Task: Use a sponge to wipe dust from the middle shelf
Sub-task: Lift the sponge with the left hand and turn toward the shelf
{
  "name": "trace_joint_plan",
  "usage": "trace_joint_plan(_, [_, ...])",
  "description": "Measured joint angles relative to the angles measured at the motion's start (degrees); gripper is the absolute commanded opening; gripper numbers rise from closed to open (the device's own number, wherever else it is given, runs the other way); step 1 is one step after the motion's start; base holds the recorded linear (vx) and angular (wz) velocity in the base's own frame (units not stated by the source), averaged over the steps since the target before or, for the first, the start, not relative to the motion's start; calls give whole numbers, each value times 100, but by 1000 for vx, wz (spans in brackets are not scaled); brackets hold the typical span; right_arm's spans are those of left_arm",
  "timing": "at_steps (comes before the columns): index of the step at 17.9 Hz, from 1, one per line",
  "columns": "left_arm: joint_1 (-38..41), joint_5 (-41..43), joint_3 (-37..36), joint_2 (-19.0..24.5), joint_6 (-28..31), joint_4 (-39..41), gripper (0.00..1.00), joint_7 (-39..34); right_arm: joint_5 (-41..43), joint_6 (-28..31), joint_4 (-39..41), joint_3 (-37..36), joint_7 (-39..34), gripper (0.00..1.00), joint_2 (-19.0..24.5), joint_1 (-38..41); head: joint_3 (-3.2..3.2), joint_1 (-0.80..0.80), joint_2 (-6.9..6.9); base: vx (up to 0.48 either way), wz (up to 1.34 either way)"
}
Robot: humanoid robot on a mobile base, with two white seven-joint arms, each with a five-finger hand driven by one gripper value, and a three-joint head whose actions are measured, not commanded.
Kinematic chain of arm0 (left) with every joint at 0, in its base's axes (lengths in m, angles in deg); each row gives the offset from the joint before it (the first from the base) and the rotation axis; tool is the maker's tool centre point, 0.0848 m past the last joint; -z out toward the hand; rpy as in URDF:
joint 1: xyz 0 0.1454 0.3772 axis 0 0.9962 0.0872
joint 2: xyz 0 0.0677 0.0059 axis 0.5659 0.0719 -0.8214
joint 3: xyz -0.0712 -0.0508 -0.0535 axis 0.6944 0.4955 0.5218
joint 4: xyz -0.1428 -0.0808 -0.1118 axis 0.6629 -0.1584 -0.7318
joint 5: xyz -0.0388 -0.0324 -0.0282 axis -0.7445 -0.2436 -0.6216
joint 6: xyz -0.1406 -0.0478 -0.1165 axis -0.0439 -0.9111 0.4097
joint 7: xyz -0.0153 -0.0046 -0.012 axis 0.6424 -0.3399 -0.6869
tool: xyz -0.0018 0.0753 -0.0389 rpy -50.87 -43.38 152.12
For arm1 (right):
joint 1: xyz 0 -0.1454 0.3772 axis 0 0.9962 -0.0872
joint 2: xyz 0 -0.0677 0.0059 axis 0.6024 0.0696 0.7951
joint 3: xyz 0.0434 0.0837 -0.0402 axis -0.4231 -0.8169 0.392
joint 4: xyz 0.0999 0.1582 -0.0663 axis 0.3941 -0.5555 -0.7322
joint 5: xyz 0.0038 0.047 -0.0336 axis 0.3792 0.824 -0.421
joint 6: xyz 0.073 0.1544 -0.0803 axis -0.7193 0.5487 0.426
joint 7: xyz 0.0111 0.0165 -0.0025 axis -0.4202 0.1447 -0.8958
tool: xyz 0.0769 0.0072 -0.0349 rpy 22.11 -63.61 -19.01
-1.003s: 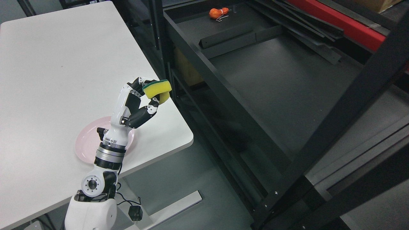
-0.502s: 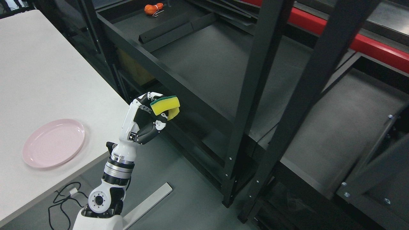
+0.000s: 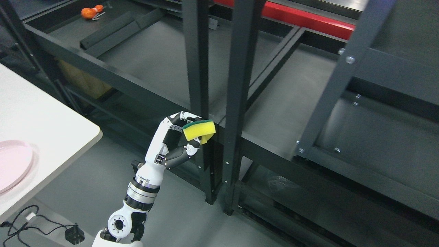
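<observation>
A yellow sponge [image 3: 199, 130] with a green scouring face on top is pinched in my left hand [image 3: 192, 136], thumb below and fingers curled over it. The left arm rises from the bottom edge, left of the middle. The hand hovers just in front of the black metal rack's front rail, beside two dark uprights [image 3: 197, 68]. Behind the rail stretches the dark grey shelf board [image 3: 161, 61]; the sponge is off it, near its front edge. No right arm shows.
An orange object [image 3: 90, 11] and loose black bars [image 3: 113, 31] lie on the shelf's far left. A white table [image 3: 41, 120] with a pink plate [image 3: 12, 164] stands at the left. A power adapter and cable [image 3: 72, 235] lie on the floor. A red beam [image 3: 301, 19] runs behind.
The camera has swung right, so table, plate and rack slid left in the picture. My left hand keeps its hold on the sponge and now stands off the table, before the rack's uprights.
</observation>
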Motion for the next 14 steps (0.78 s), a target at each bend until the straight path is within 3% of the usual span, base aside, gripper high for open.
trace_joint_plan(8, [-840, 744, -768, -10, -28, 46, 1, 235, 0, 0, 0, 0, 0, 100, 0, 5, 0, 0, -1, -157, -724])
trace_joint_plan(14, [-1785, 1075, -1475, -14, 330, 4, 1, 240, 0, 0, 0, 0, 0, 100, 0, 3, 0, 0, -4, -49, -525])
